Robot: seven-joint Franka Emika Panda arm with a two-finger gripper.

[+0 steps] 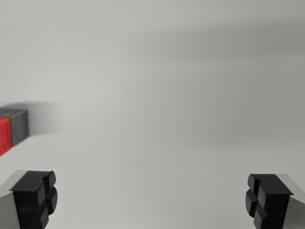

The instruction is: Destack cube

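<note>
At the wrist view's left edge a cube (pixel 11 130) shows only partly: a red face toward the edge, a grey face beside it and a grey top. I cannot tell whether it is one cube or a stack. My gripper (pixel 151 198) is open, its black fingertips (pixel 35 196) spread wide at the bottom corners with nothing between them. The cube lies beyond and to the left of the left fingertip, apart from it.
A plain white surface (pixel 162 119) fills the rest of the view. The cube throws a soft shadow (pixel 45 117) to its right.
</note>
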